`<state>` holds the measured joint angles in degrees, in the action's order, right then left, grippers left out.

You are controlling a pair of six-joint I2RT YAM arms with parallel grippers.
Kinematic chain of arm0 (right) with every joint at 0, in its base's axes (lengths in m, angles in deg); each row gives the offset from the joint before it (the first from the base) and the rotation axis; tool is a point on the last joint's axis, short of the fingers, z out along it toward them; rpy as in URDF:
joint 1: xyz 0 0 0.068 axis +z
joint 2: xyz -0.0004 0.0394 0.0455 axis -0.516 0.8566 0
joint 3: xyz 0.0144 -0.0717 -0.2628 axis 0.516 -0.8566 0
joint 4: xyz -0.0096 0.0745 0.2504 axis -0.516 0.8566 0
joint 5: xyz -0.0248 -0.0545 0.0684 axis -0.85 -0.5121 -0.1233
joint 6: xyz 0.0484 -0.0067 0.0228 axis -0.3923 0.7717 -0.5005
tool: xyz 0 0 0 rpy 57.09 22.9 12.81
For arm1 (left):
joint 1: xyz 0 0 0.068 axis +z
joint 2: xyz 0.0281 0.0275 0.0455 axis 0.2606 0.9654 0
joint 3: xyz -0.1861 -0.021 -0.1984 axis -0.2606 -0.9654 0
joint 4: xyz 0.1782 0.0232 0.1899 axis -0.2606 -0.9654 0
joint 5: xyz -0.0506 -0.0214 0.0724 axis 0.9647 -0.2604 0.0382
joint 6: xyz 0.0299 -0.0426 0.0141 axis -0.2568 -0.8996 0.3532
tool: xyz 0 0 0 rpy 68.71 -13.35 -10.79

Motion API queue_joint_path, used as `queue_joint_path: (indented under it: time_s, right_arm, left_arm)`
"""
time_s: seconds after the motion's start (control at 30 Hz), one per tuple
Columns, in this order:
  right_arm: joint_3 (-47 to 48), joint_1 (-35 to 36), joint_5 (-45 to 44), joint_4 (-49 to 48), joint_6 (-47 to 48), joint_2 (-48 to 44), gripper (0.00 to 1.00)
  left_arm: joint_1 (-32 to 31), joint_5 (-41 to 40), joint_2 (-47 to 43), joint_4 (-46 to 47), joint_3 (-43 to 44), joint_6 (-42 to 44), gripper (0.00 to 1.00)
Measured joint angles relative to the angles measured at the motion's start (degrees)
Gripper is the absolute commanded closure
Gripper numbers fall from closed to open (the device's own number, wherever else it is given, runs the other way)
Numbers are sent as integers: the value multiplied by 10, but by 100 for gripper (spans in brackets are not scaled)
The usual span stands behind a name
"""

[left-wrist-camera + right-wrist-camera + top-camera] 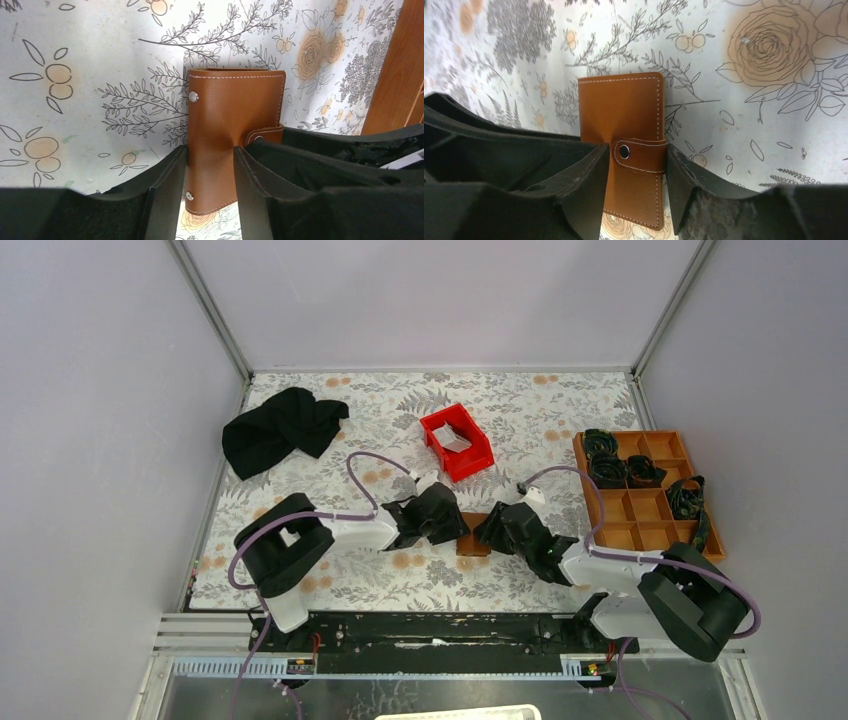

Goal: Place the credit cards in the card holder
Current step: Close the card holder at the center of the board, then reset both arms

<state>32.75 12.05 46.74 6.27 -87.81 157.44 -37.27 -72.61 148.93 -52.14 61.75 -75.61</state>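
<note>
My left pincer [210,150] and my right pincer [638,149] come in from opposite sides over the brown wallet [235,100]. It lies closed on the flowered table cover [540,410], near the front edge and between my two arms. On the left, my two fingers stand apart with the wallet between them. One sits right at the riveted edge. The other overlaps the leather just below the strap [267,135], where a soft dent shows. On the right, my fingers also stand apart, one on each side of the snapped strap and very close to it. On neither side can I tell whether the fingers are truly pinching the leather or only resting beside it. Pale grey cards [455,438] lie in the red bin [481,448] farther back, well apart from the wallet. An orange tray [650,506] with dark rolled things sits to my right, and a black cloth [280,430] lies at the far left.
</note>
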Motion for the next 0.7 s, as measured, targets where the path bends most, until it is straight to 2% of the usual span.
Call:
queue_joint_path:
  time_s: [0.33, 0.5, 0.57, 0.6, 0.63, 0.67, 0.7]
  right_arm:
    - [77, 9, 1, 183, 78, -15, 40]
    - [116, 6, -7, 249, 116, -32, 37]
    - [144, 6, -14, 274, 132, -37, 28]
    - [157, 5, -17, 282, 140, -41, 13]
    - [167, 5, -22, 289, 147, -48, 1]
    - [177, 5, -28, 298, 155, -56, 1]
    - [184, 5, -34, 305, 163, -66, 1]
  left_arm:
    - [8, -61, -7, -137, 57, 38, 47]
    - [11, -103, -47, -211, 78, 55, 44]
    - [12, -124, -75, -233, 85, 61, 41]
    - [12, -134, -91, -241, 85, 64, 39]
    - [12, -144, -110, -250, 85, 68, 27]
    - [12, -155, -129, -259, 85, 71, 3]
    - [12, -166, -152, -265, 83, 75, 0]
